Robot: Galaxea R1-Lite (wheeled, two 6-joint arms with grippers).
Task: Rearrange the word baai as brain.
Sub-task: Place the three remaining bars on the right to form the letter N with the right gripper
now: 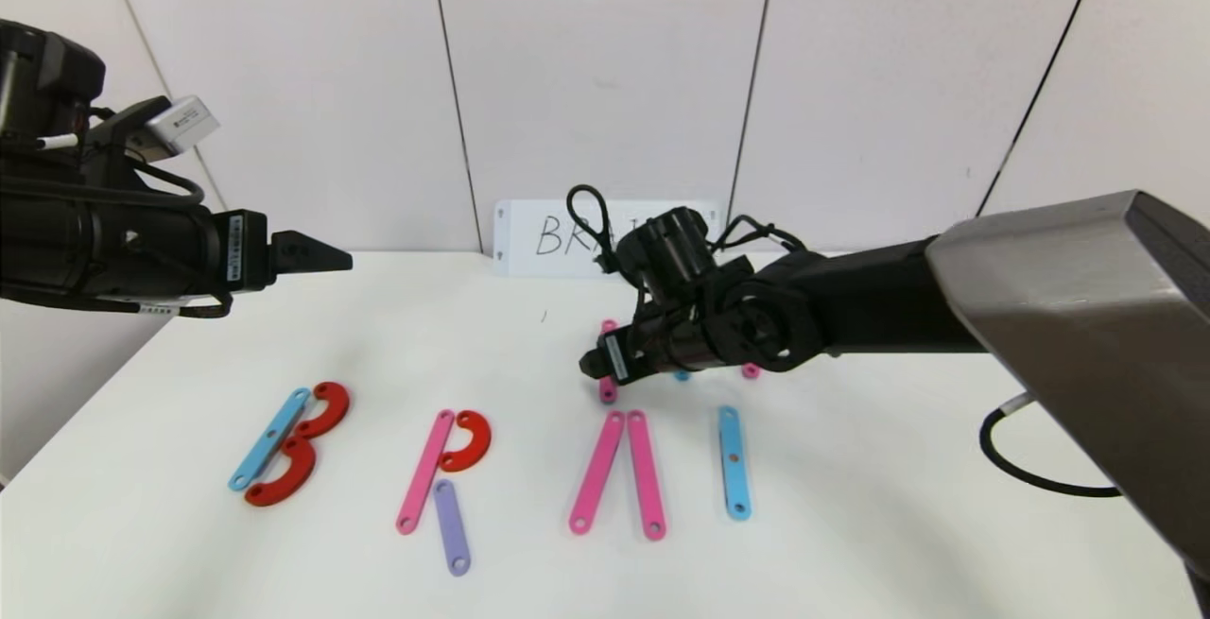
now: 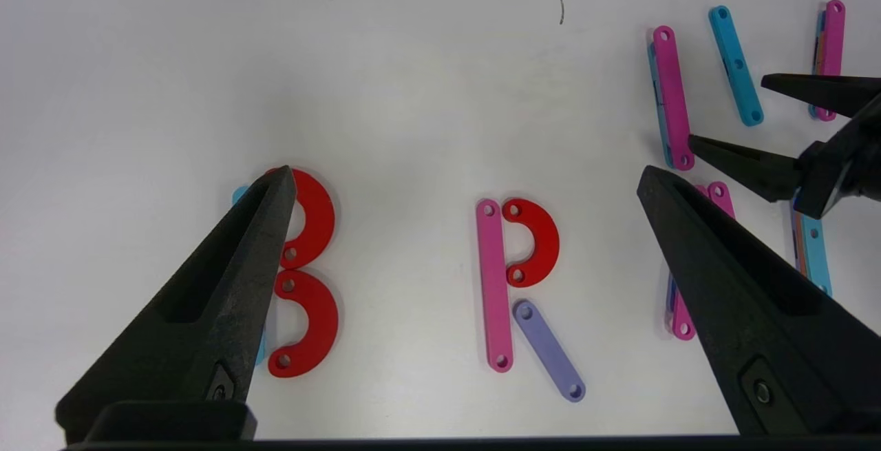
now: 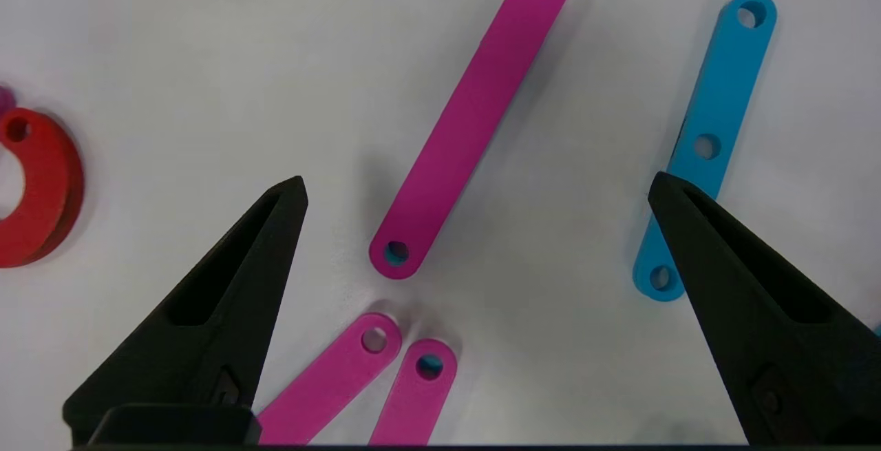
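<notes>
The letters lie in a row on the white table. B is a blue bar with two red C pieces. R is a pink bar, a red C and a purple bar. Two leaning pink bars and one blue bar follow. My right gripper is open and empty, low over spare bars behind the row: a pink bar between its fingers and a blue bar by one fingertip. My left gripper is open and empty, raised above the table's left.
A white card with handwritten BRAIN leans on the wall behind the right arm. Another spare pink bar lies behind the row at the right. A black cable hangs in a loop from the right arm.
</notes>
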